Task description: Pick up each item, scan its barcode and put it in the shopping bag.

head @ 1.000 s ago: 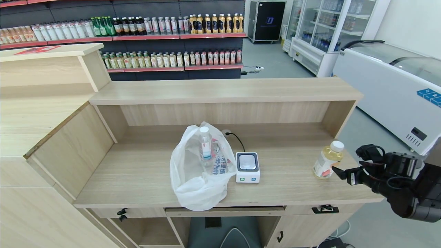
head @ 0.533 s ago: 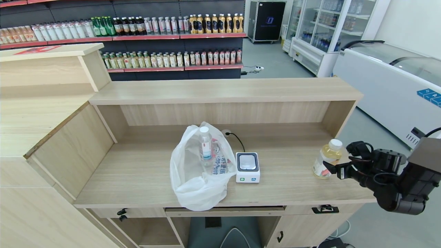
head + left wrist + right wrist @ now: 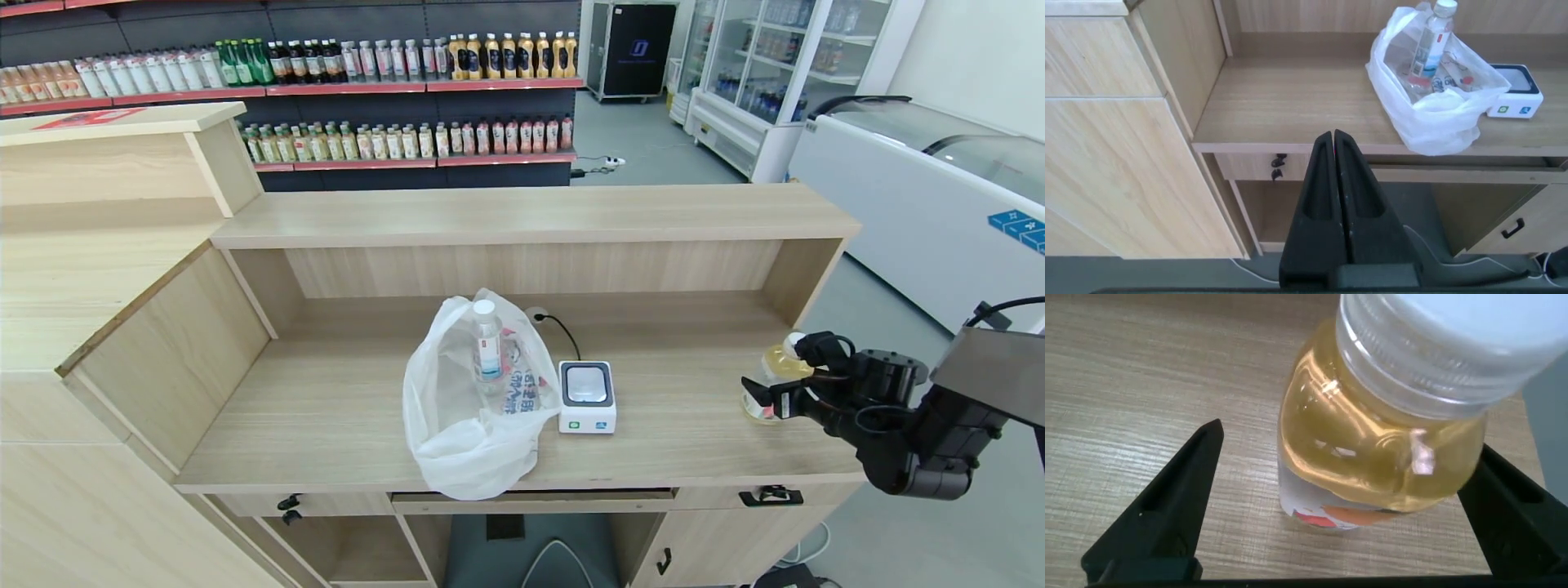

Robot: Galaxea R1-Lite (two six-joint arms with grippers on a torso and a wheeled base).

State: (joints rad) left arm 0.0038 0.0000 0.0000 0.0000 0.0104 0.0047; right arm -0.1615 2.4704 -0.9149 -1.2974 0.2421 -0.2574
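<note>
A yellow drink bottle [image 3: 778, 365] with a white cap stands upright near the right end of the wooden counter [image 3: 343, 408]. My right gripper [image 3: 769, 390] is open, its fingers on either side of the bottle [image 3: 1380, 449], and the black fingers [image 3: 1167, 514] are apart from it. A white plastic shopping bag [image 3: 465, 416] sits mid-counter with a clear water bottle [image 3: 487, 343] standing inside. Just right of the bag is the white barcode scanner [image 3: 586, 396]. My left gripper [image 3: 1333, 163] is shut and empty, held low in front of the counter's left part, with the bag [image 3: 1429, 106] farther off.
A raised shelf [image 3: 531, 216] runs along the counter's back, with a side wall [image 3: 188, 343] on the left. The scanner's cable [image 3: 563, 327] trails toward the back. The yellow bottle stands close to the counter's right edge [image 3: 849, 408]. Chest freezers [image 3: 922, 204] stand to the right.
My right arm has moved left along the counter until its open fingers came around the yellow bottle. The bottle, bag and scanner have stayed in place.
</note>
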